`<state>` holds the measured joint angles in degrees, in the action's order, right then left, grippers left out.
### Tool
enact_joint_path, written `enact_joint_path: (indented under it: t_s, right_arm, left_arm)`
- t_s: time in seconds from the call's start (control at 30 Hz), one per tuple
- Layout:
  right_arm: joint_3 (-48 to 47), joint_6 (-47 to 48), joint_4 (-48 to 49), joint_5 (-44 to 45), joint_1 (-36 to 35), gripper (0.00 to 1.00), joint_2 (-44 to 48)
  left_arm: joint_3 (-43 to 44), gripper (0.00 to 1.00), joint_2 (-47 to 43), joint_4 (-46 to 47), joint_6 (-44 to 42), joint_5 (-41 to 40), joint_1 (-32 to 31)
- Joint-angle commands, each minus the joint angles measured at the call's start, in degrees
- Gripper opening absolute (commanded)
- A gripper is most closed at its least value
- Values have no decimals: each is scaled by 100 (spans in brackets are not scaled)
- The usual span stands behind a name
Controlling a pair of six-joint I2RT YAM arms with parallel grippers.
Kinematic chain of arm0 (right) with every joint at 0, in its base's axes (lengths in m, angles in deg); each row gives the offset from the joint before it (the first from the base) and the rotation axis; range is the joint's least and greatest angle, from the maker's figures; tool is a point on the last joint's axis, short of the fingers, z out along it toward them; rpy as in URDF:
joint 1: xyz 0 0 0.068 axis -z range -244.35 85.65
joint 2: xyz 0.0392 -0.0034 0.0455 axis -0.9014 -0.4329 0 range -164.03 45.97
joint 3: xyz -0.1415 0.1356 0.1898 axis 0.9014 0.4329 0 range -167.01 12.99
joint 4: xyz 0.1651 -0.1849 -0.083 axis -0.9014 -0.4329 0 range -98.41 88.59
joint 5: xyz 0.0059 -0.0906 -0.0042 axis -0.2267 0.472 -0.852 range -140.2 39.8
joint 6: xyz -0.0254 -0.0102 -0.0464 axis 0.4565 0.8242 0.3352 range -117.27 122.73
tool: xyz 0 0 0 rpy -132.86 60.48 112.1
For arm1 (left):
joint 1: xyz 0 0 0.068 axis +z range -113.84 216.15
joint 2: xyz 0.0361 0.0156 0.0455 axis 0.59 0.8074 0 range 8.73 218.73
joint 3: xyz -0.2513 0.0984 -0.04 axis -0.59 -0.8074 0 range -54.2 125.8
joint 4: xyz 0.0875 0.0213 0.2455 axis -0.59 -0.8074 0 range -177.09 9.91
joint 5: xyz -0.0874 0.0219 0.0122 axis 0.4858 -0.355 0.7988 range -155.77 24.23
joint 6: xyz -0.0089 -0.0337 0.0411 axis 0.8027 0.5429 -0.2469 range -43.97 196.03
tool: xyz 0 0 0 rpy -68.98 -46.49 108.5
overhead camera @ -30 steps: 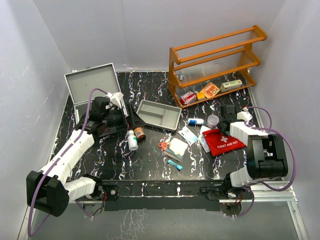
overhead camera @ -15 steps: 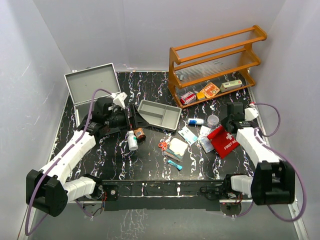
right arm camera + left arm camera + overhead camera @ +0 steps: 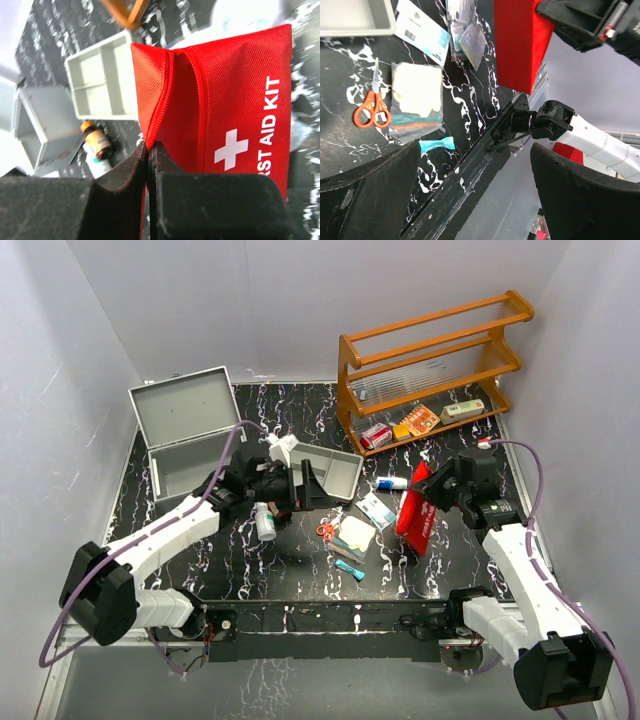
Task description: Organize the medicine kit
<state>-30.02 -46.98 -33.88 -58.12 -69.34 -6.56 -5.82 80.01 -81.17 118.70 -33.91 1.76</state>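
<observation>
Toward the worktop's right edge, your right gripper (image 3: 148, 150) pinches the red first aid pouch (image 3: 417, 510) by its seam, holding it on edge, while your left gripper (image 3: 303, 483) hangs, jaws spread, beside the grey tray (image 3: 338, 466).

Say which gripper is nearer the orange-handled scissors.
Left. The left gripper hangs open just beyond the orange-handled scissors; the right gripper, shut on the red first-aid pouch, is farther right.

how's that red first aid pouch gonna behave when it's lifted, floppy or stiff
Probably floppy: the red pouch is woven fabric, and it creases where the right end effector pinches one corner. It looks flat, so it is likely light and apt to swing.
</observation>
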Motion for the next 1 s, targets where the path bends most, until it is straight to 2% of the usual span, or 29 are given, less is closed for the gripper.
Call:
enact_joint_path:
  t_s: [0.0, 0.23, 0.53, 0.73, 0.97]
  right_arm:
    - [-327, -653, 407, -299, -850, 0, 208]
    - [-548, -1436, 1169, 716, -2538, 0, -414]
    - [-894, -1862, 2013, 1312, -3578, 0, -1356]
    - [-1018, -1972, 2335, 1228, -3740, 0, -1726]
    - [-1014, -1945, 2601, 939, -3752, 0, -1892]
  left_arm:
    - [312, 89, 328, 410, 147, -185, -448]
    - [252, 89, 403, 929, 422, -144, -742]
    - [-125, 85, -101, 732, 417, -550, -740]
    - [-189, 68, -345, 46, 91, -1036, -741]
    - [-184, 50, -355, -167, -146, -1119, -742]
